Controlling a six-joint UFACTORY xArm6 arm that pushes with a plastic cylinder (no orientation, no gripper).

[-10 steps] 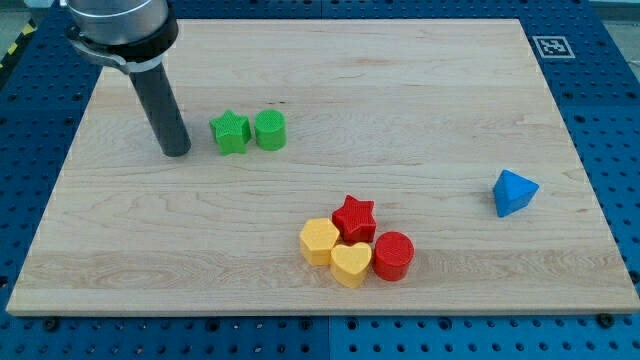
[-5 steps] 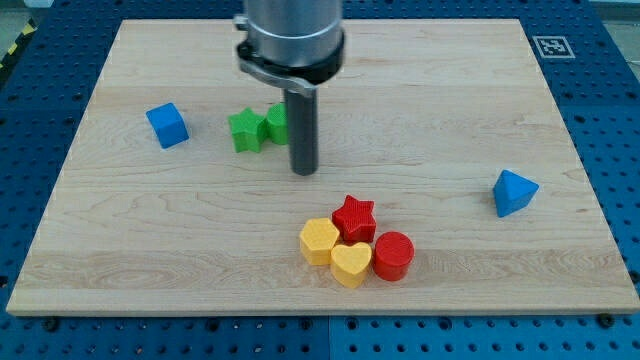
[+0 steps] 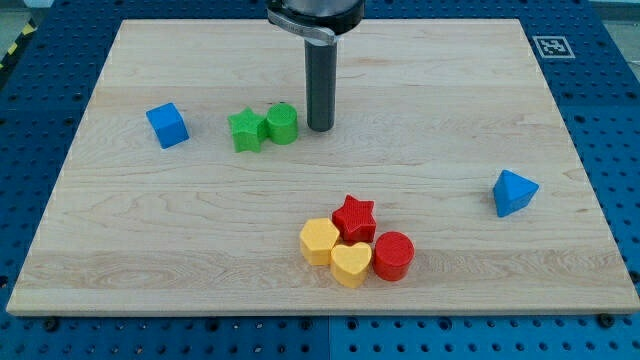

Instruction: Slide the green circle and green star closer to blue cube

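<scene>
- Nearest the worktop's [image 3: 150,270] bottom edge, a little right of centre, four blocks sat packed together: a yellow heart [image 3: 351,264] in front, a yellow hexagon-like block [image 3: 320,241] to its left, a red cylinder [image 3: 393,255] to its right, and a red star [image 3: 354,217] behind them, all touching or nearly so.
- Near the right edge, about mid-depth, a blue pyramid-shaped block [image 3: 514,192] stood alone, well apart from the rest.
- Toward the left edge sat the blue cube [image 3: 167,125], tilted slightly, with bare wood around it.
- The green star [image 3: 246,130] lay to the cube's right, apart from it, and the green circle [image 3: 283,123], a ribbed round block, touched the star's right side.
- My tip [image 3: 320,128] rested just right of the green circle, very near it; whether it touched could not be told.
- No pincer appeared on this arm: it ended in a plain dark rod, so nothing was gripped.
- The worktop was a pale wooden board holding no containers, resting on a blue perforated base [image 3: 610,120], with a black-and-white marker [image 3: 551,46] at the far right corner.
</scene>
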